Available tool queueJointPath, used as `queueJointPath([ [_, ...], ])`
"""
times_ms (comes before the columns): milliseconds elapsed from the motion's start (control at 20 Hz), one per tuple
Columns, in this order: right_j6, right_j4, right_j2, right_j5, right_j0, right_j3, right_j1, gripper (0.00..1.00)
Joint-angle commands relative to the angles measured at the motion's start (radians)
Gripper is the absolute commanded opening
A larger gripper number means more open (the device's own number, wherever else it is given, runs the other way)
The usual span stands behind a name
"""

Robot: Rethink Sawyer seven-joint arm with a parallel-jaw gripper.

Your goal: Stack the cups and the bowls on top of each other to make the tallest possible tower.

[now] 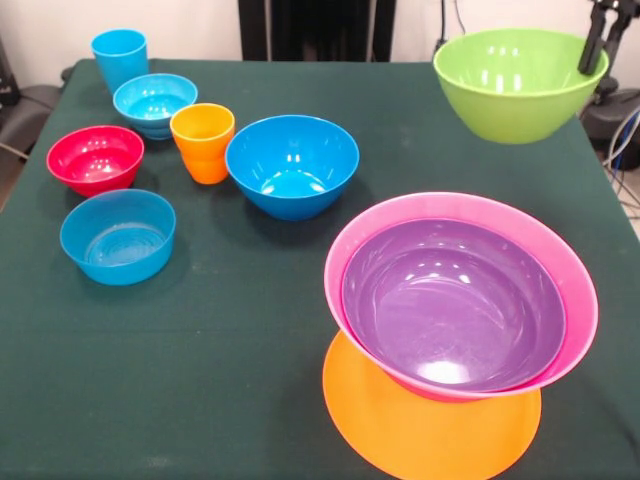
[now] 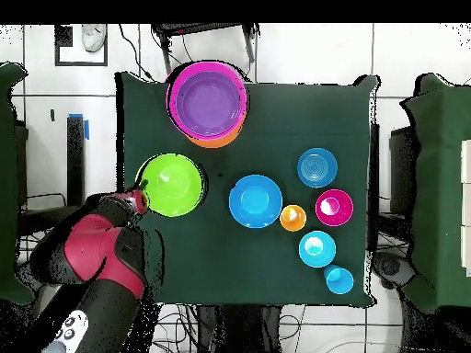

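My gripper point(image 1: 597, 48) is shut on the right rim of the green bowl point(image 1: 515, 85), held near the table's far right corner; in the overhead view the gripper point(image 2: 140, 196) sits at the left rim of this bowl point(image 2: 172, 184). The tower stands in front: a flat orange bowl point(image 1: 430, 425) as base, a pink bowl point(image 1: 572, 300) on it, a purple bowl point(image 1: 450, 300) nested inside. At left stand an orange cup point(image 1: 203, 142) and a light blue cup point(image 1: 120, 58). A large blue bowl point(image 1: 292, 165), a red bowl point(image 1: 95, 158) and two light blue bowls point(image 1: 118, 235) point(image 1: 154, 103) sit there too.
The dark green table point(image 1: 250, 340) carries everything but the green bowl. The loose cups and bowls cluster on its left half in the front view. The red arm point(image 2: 97, 253) reaches in from the overhead view's lower left, beyond the table's edge.
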Motion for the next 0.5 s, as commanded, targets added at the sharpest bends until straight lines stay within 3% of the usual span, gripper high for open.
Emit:
queueJointPath([
  [50, -0.023, -0.124, 0.114, 0.136, -0.012, 0.068, -0.134, 0.0],
  [300, -0.009, -0.171, 0.028, 0.143, 0.046, 0.062, -0.212, 0.0],
  [500, -0.006, -0.216, -0.005, 0.085, 0.069, 0.056, -0.26, 0.0],
])
